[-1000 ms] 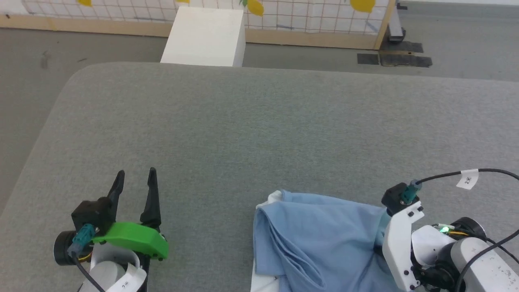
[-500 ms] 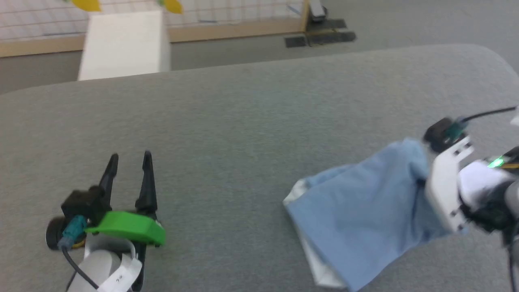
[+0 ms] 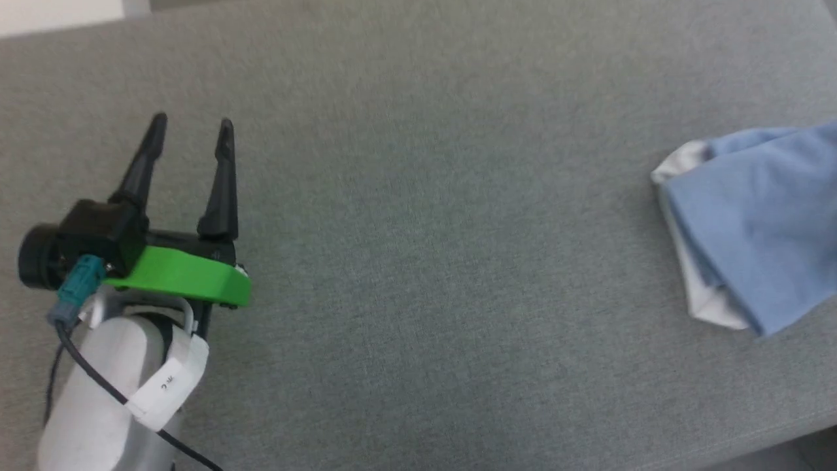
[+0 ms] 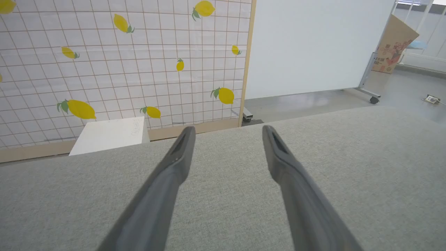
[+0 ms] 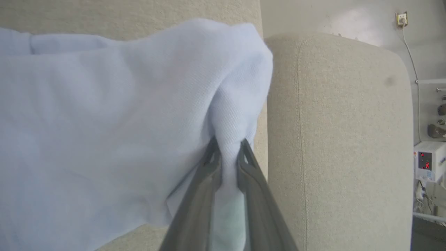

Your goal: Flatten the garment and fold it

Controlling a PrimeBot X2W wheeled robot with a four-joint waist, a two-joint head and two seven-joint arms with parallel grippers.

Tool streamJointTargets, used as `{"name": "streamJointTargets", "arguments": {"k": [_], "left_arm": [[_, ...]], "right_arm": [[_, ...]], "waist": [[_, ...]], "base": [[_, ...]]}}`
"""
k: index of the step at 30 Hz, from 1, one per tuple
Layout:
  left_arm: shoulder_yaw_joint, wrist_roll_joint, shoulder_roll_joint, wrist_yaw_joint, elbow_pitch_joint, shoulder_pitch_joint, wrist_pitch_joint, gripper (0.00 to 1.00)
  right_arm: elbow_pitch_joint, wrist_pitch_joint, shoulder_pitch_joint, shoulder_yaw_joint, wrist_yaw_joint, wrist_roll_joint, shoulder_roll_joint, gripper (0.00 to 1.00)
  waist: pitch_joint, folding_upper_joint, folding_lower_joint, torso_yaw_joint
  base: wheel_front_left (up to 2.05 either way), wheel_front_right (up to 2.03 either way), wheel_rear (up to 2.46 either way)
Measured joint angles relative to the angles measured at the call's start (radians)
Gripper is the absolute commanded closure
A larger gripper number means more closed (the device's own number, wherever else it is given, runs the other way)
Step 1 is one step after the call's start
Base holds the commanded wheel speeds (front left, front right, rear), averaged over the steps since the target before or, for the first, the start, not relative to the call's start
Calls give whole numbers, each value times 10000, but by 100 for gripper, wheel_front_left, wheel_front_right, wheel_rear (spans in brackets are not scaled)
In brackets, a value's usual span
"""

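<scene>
The garment (image 3: 758, 216), a light blue shirt with white showing at its left edge, lies bunched at the right edge of the head view on the grey surface. In the right wrist view my right gripper (image 5: 228, 148) is shut on a pinched fold of the garment (image 5: 104, 115), which hangs pale blue to the left of the fingers. My left gripper (image 3: 191, 131) stands open at the far left of the head view, nothing between its fingers, well away from the cloth. The left wrist view shows the same left gripper (image 4: 228, 130) open above bare grey fabric.
The grey upholstered surface (image 3: 425, 229) spreads wide between the two arms; its front edge runs across the lower right corner. Beyond the far edge stand a white box (image 4: 109, 134), a lemon-print screen (image 4: 122, 62) and a white wall panel. A padded rounded edge (image 5: 338, 139) lies right of the held cloth.
The head camera has swung right and down. My right gripper has carried the garment to the right and has gone past the picture's edge. The left gripper stays open.
</scene>
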Motion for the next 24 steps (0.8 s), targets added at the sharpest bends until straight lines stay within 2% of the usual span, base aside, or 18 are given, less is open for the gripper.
{"name": "streamJointTargets", "arguments": {"k": [5, 13, 14, 15, 16, 24], "left_arm": [[180, 255, 414, 184, -746, -85, 437, 0], [516, 395, 976, 422, -1724, -68, 1081, 0], [545, 407, 1016, 431, -1806, -61, 1135, 0], [577, 414, 1057, 460, -1923, -50, 1168, 0], [612, 414, 1097, 483, -2029, -39, 1206, 0], [871, 414, 1335, 606, -2209, 84, 1342, 0]], "right_arm": [[888, -658, -472, -777, 2, -562, 226, 100], [2127, -1406, -1212, -1607, 2, -1749, 1047, 100], [2247, -1467, -1297, -1647, 2, -1931, 1110, 92], [2385, -1469, -1393, -1691, 2, -2102, 1166, 60], [2516, -1570, -1466, -1768, 2, -2263, 1229, 0], [3041, -2004, -1927, -2176, 2, -2815, 1285, 0]], "waist": [[1091, 0, 1, -26], [2521, 0, 1, -106], [2631, 0, 0, -129], [2755, 0, 0, -164], [2861, 0, 0, -208], [2944, 0, 0, -693]], "base": [[0, 0, 0], [0, 0, 0], [0, 0, 0], [0, 0, 0], [0, 0, 0], [0, 0, 0]]}}
